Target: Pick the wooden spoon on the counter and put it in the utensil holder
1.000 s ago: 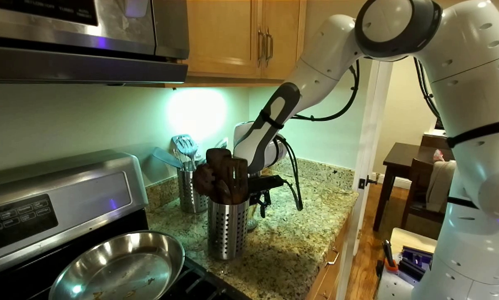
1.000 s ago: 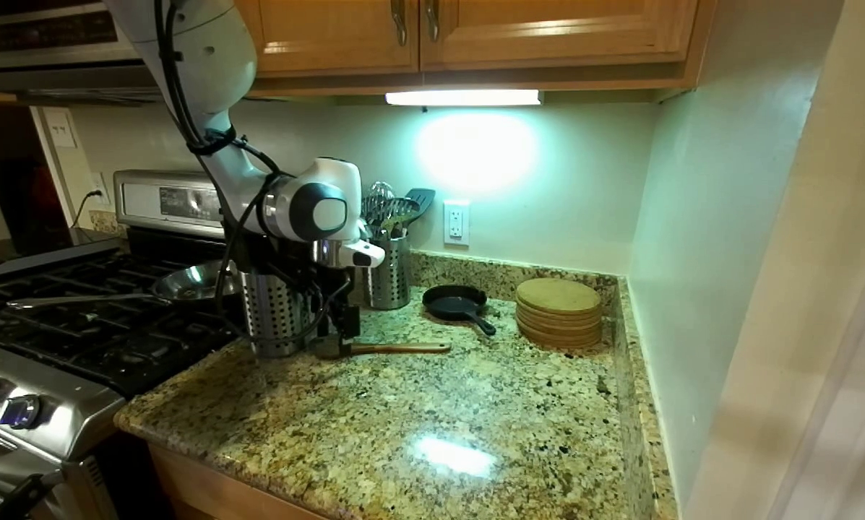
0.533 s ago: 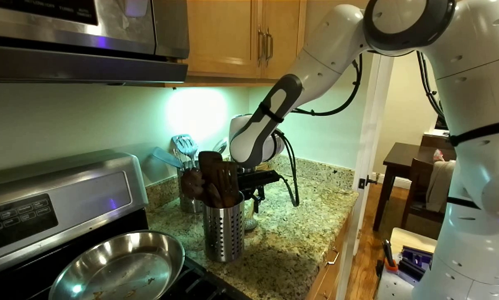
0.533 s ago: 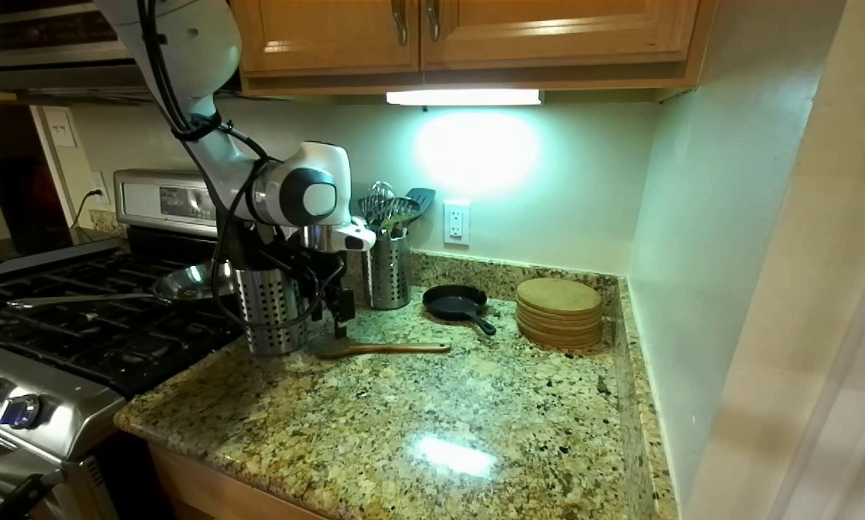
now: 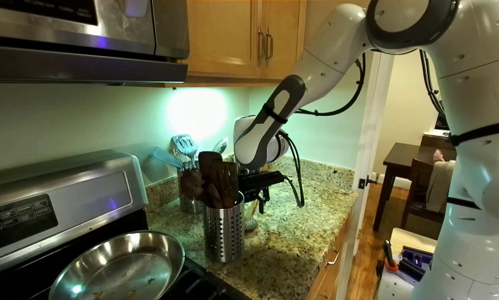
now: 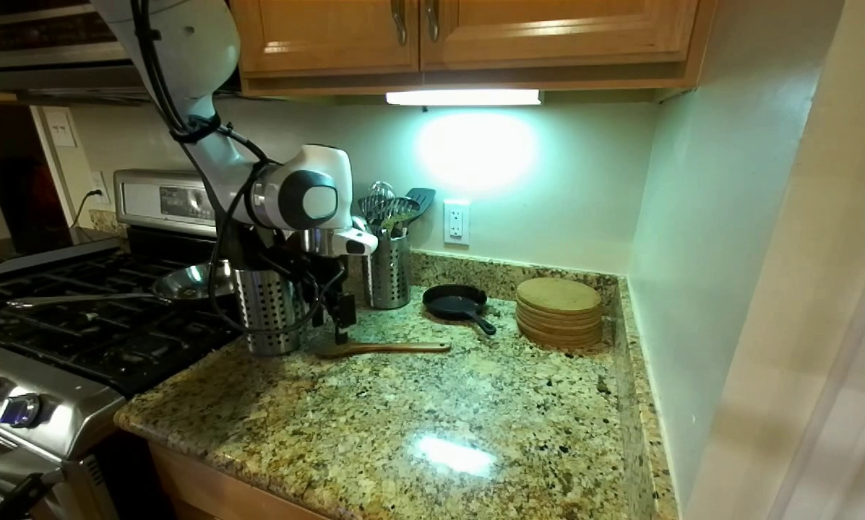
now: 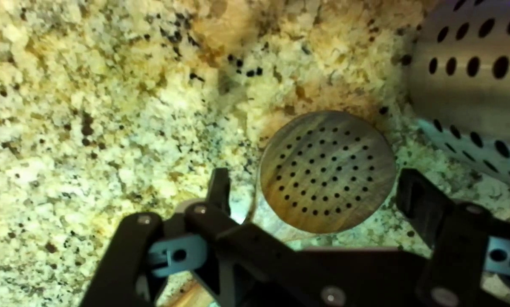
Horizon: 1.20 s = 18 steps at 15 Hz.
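The wooden spoon (image 6: 396, 348) lies on the granite counter (image 6: 432, 419). Its round bowl with many small holes (image 7: 328, 172) shows in the wrist view; most of its handle is hidden behind my gripper. It also shows partly in an exterior view (image 5: 250, 224). My gripper (image 7: 316, 175) is open, one finger on each side of the bowl, holding nothing. In an exterior view the gripper (image 6: 330, 328) is low over the bowl end; I cannot tell whether a fingertip touches. The metal utensil holder (image 5: 223, 233) with dark wooden utensils stands beside the bowl, also in the wrist view (image 7: 459, 89).
A second metal holder (image 6: 389, 274) with a whisk and spatulas stands by the back wall. A small black skillet (image 6: 455, 302) and a stack of round boards (image 6: 558, 314) sit at the back. A steel frying pan (image 5: 120, 266) rests on the stove.
My gripper has risen slightly, then stayed nearly still. The utensil holder has shifted a little left in both exterior views. The spoon lies as before.
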Tool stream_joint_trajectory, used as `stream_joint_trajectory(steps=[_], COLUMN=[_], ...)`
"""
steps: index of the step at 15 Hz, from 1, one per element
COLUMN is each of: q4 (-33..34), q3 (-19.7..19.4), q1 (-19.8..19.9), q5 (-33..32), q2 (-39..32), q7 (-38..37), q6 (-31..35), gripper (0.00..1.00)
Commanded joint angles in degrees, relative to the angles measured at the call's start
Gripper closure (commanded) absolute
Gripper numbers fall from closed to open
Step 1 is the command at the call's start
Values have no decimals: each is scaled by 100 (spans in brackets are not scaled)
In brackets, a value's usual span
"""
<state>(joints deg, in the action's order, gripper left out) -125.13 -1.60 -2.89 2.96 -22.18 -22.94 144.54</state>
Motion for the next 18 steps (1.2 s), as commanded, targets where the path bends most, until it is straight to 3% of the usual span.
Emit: stream_joint_trajectory(steps=[1, 7, 18], q4=[-417, -450, -235], q3=[-119, -58, -402], q1=[-30, 38, -154], q5=[6, 149, -385], q2=[278, 121, -287], q7=[88, 263, -58], q6=[275, 538, 473], gripper=[0, 0, 0])
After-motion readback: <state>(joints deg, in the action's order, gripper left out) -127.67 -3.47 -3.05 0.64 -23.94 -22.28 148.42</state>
